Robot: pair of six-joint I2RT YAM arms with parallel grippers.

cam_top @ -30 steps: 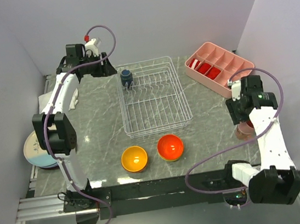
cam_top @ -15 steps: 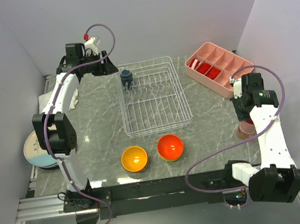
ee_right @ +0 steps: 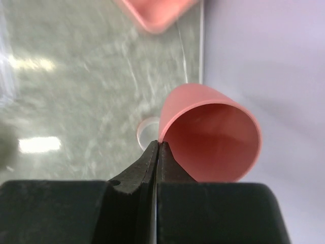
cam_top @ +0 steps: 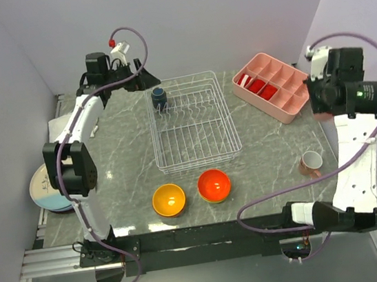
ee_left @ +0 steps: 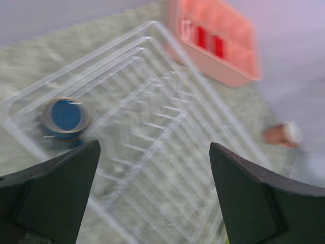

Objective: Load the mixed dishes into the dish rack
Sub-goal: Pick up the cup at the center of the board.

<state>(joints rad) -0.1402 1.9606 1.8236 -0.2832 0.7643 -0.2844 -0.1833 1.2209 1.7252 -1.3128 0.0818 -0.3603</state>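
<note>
The white wire dish rack (cam_top: pixel 193 123) (ee_left: pixel 167 137) stands mid-table with a navy cup (cam_top: pixel 159 96) (ee_left: pixel 66 116) in its back left corner. Above and behind that corner hovers my left gripper (cam_top: pixel 140 78) (ee_left: pixel 155 147), open and empty. My right gripper (cam_top: pixel 323 106) (ee_right: pixel 161 145) is raised at the right, shut on the rim of a pink cup (ee_right: pixel 210 137). Another pinkish cup (cam_top: pixel 309 162) (ee_left: pixel 283 134) (ee_right: pixel 148 131) with a white inside rests on the table below it. An orange-yellow bowl (cam_top: pixel 168 199) and a red-orange bowl (cam_top: pixel 214 185) sit in front of the rack.
A pink compartment tray (cam_top: pixel 275 86) (ee_left: pixel 218 46) lies at the back right, close to my right gripper. Stacked plates (cam_top: pixel 45 190) rest on the table at its left edge, with a white cloth (cam_top: pixel 58 127) behind them. Walls stand close on both sides.
My right gripper shut on the pink cup's rim and rose up and back with it, uncovering a second cup on the table. My left gripper opened wide and lifted slightly.
</note>
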